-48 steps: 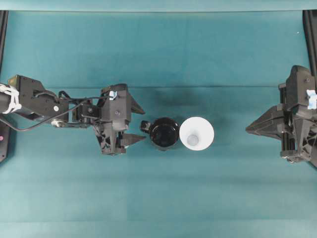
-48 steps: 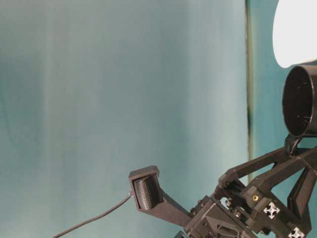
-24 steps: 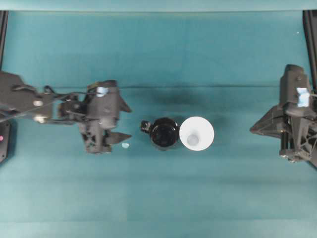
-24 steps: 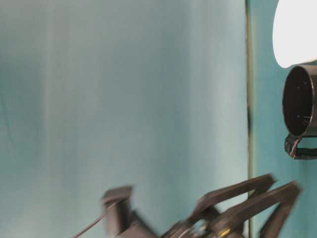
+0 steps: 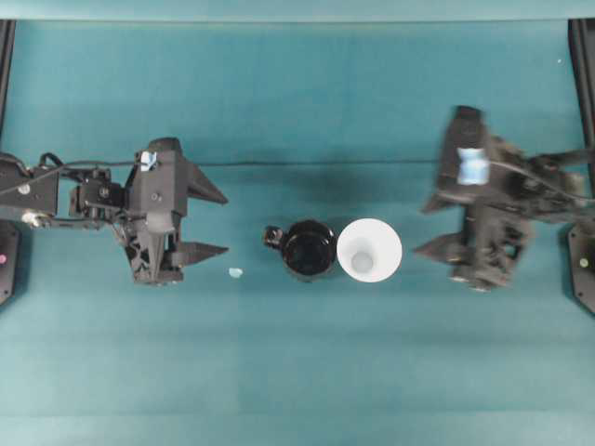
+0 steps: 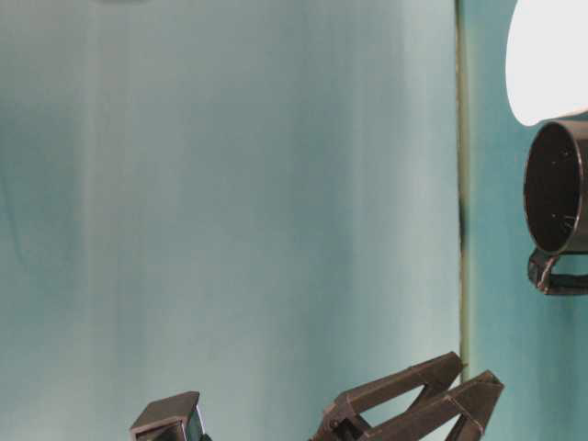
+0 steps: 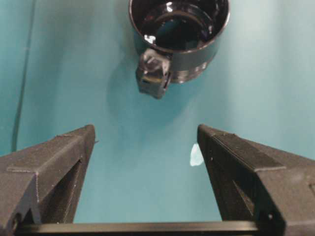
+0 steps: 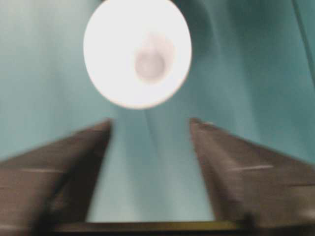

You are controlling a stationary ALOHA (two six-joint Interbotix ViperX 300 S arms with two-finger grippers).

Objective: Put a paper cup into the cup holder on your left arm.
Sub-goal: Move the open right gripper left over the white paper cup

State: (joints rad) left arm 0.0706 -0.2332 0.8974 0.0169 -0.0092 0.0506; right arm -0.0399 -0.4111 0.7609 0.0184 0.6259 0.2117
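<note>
The white paper cup [image 5: 369, 250] stands upright on the teal table, touching the right side of the cup holder, a glossy black mug [image 5: 309, 249] whose handle points left. My left gripper [image 5: 226, 224] is open and empty, well left of the mug. In the left wrist view the mug [image 7: 179, 29] lies ahead of the open left gripper [image 7: 146, 132]. To the right of the cup, my right gripper [image 5: 420, 229] is open, empty and motion-blurred. The right wrist view has the cup [image 8: 138, 51] just beyond the open right gripper [image 8: 150, 123].
A tiny pale scrap [image 5: 235, 273] lies on the table between the left gripper and the mug, and shows as a scrap [image 7: 196, 155] beside the right finger. The table-level view catches the cup [image 6: 551, 55], the mug [image 6: 558, 188] and left fingers [image 6: 413, 395] low down.
The left arm has drawn back leftward from the mug, uncovering the scrap. The right gripper has opened and swung left toward the cup. Cup and mug have not moved.
</note>
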